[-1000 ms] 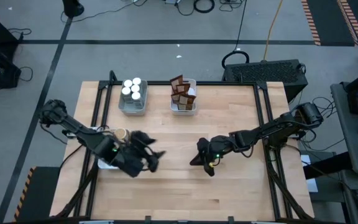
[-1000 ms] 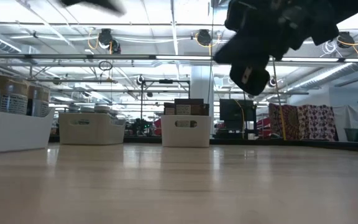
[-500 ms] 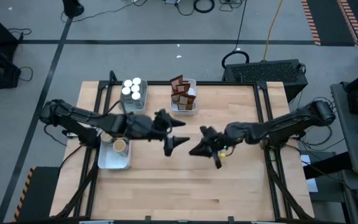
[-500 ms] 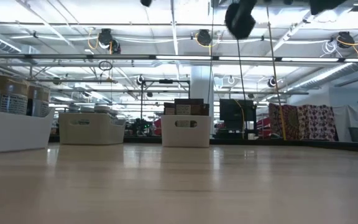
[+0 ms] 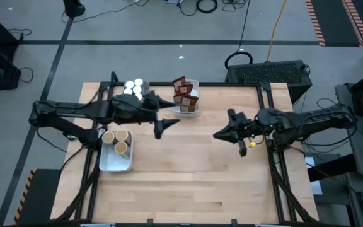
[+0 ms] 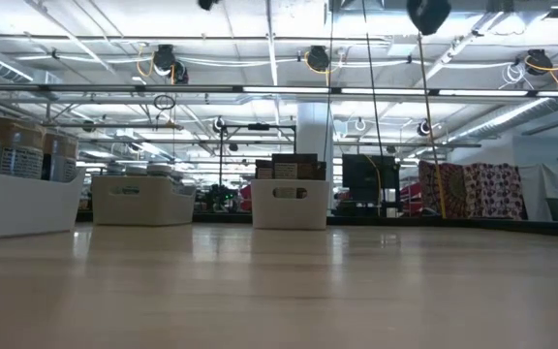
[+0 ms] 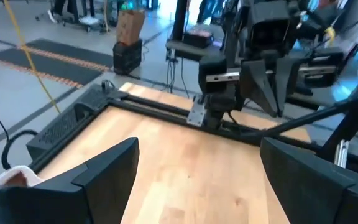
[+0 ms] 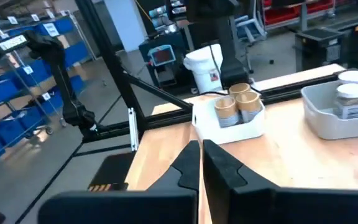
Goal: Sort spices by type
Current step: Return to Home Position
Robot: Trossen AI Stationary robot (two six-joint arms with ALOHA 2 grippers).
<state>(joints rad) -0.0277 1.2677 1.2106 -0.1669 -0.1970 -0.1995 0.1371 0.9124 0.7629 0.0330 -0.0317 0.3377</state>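
Evidently sorted, gold-topped jars (image 5: 116, 142), white-topped jars (image 5: 135, 85) and brown packets (image 5: 183, 94) sat in separate trays (image 5: 113, 165) (one kind apiece). Both empty above the tabletop (image 5: 194, 183), the left arm (image 5: 87, 112) had jaws apart, the right arm (image 5: 307, 120) jaws together.

surface: wooden table (image 5: 188, 176) | on it: back-left bin (image 6: 143, 202), back-centre bin (image 5: 186, 111), left-edge bin (image 5: 115, 164) | all white

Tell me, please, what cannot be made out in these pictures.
White-topped jars, their count: high view, the left arm lies over them.
Tan-topped jars, label print: right wrist view, too small.
Left gripper and right gripper: low view, cut off by the top edge.
Brown packets, their count: high view, they overlap.
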